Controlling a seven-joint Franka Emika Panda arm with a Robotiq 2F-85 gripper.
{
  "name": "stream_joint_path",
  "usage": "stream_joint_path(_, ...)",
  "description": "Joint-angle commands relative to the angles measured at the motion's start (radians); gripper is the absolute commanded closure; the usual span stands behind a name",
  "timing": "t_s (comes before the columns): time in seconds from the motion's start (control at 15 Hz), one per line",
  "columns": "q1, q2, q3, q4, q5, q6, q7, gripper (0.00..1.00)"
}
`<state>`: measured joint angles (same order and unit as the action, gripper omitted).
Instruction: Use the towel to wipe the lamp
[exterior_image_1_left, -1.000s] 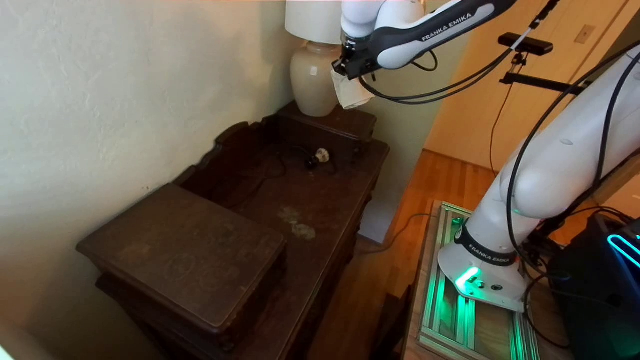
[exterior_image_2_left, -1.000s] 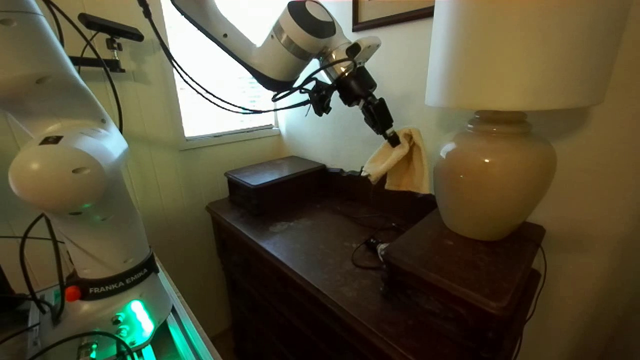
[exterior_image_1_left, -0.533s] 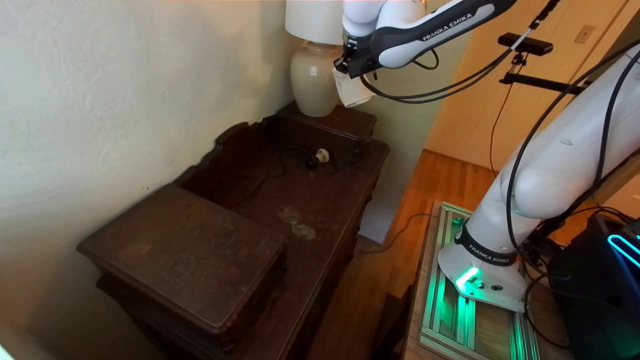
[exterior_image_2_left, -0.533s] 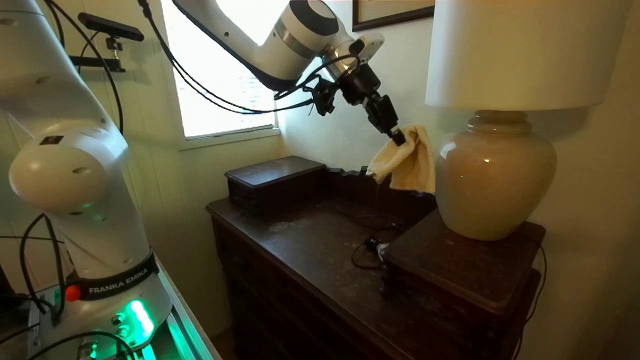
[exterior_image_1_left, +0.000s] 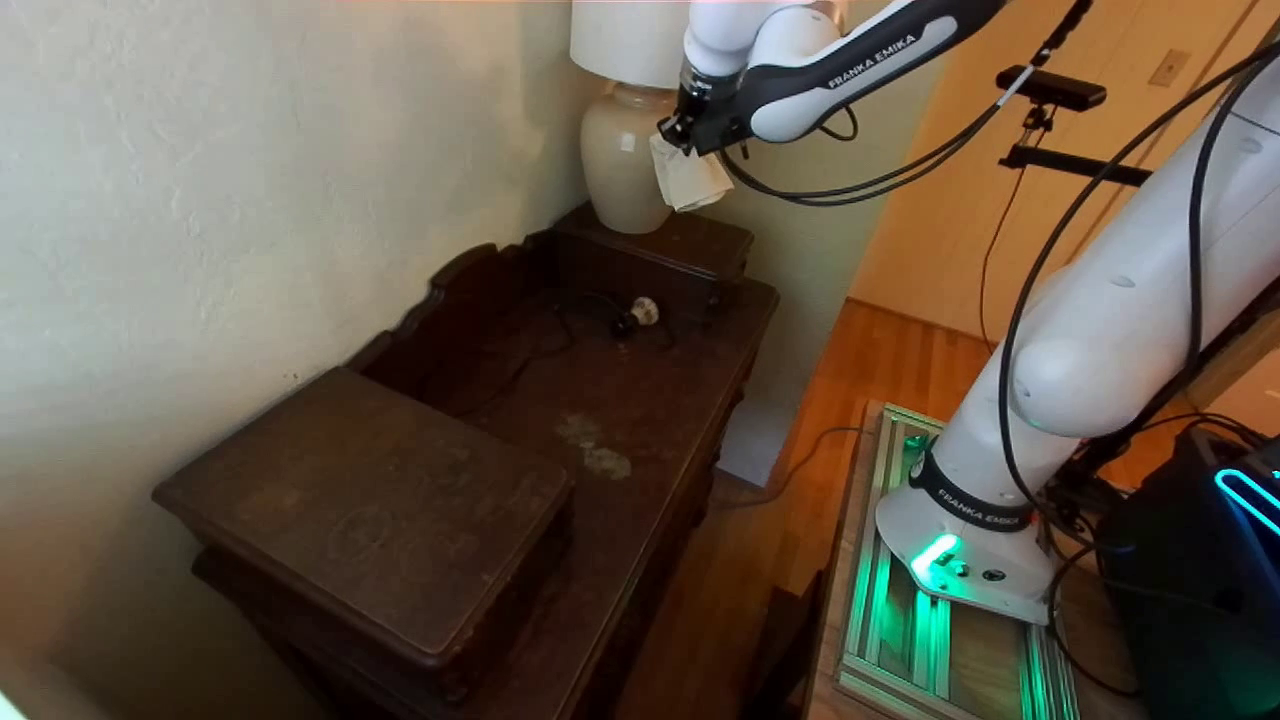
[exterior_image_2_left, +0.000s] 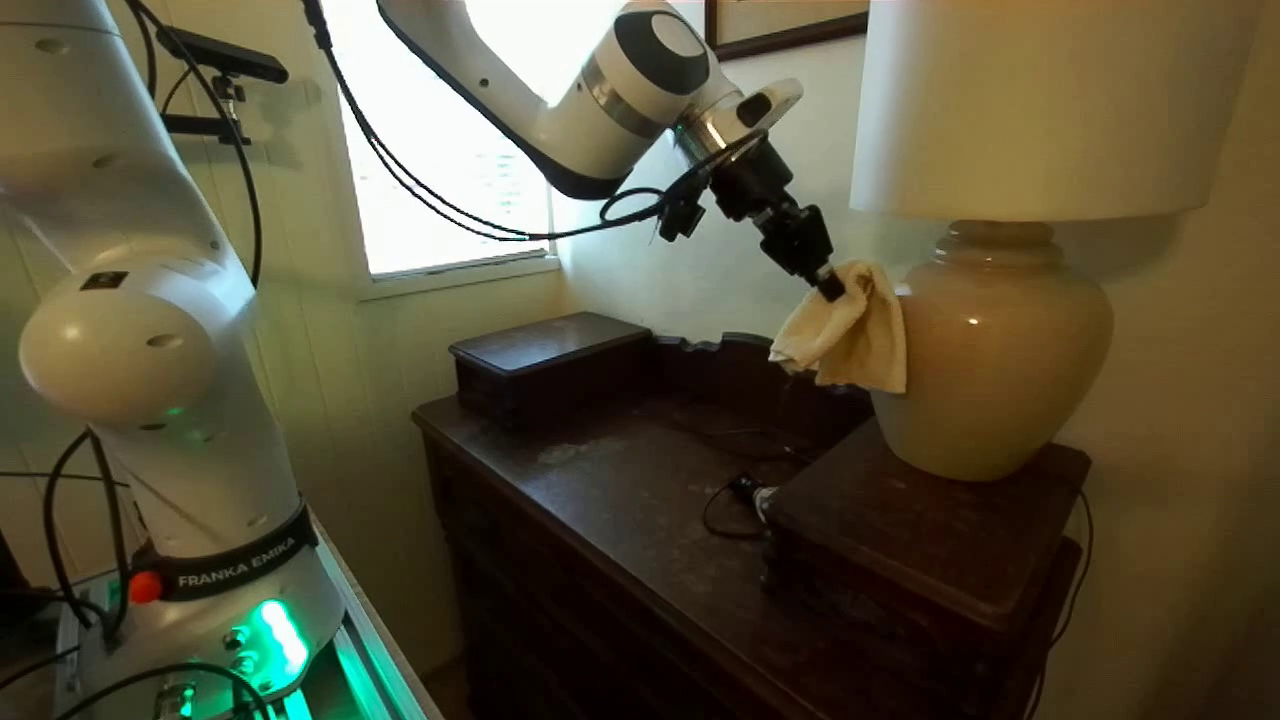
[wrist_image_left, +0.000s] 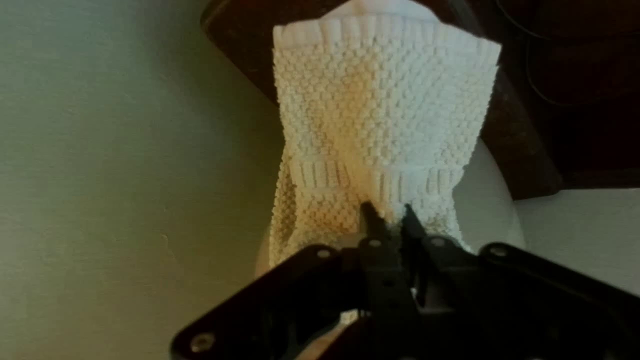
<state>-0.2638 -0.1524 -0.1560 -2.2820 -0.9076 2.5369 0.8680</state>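
Note:
The cream towel hangs folded from my gripper. It shows in both exterior views (exterior_image_1_left: 690, 182) (exterior_image_2_left: 862, 340) and fills the middle of the wrist view (wrist_image_left: 385, 100). My gripper (exterior_image_2_left: 832, 288) is shut on the towel's upper part; its fingertips also show in the wrist view (wrist_image_left: 388, 207). The lamp, with a glossy beige base (exterior_image_2_left: 1000, 360) and white shade, stands upright on the dresser's raised box, and also shows in an exterior view (exterior_image_1_left: 620, 160). The towel overlaps the near edge of the lamp base; whether it touches is unclear. In the wrist view, the towel hides most of the base (wrist_image_left: 487, 200).
The dark wooden dresser (exterior_image_2_left: 640, 500) has raised boxes at both ends; the lamp stands on one (exterior_image_2_left: 930, 540). A black cord and plug (exterior_image_2_left: 745, 488) lie on the dresser top. The wall (exterior_image_1_left: 300, 180) runs behind the dresser. The lampshade (exterior_image_2_left: 1030, 110) overhangs the base.
My gripper and the towel have moved toward the lamp, and the towel now overlaps the edge of the lamp base where a gap showed before. The grip on the towel is unchanged.

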Motion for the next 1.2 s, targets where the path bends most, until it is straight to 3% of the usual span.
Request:
stream_joint_path(0.0, 0.012, 0.051, -0.022, 0.041, 0.044, 0.07, -0.087, 0.97)
stream_joint_path(0.4, 0.011, 0.1, -0.035, 0.07, 0.148, 0.127, -0.218, 0.97)
stream_joint_path(1.13, 0.007, 0.179, -0.056, 0.093, 0.34, 0.119, -0.411, 0.97)
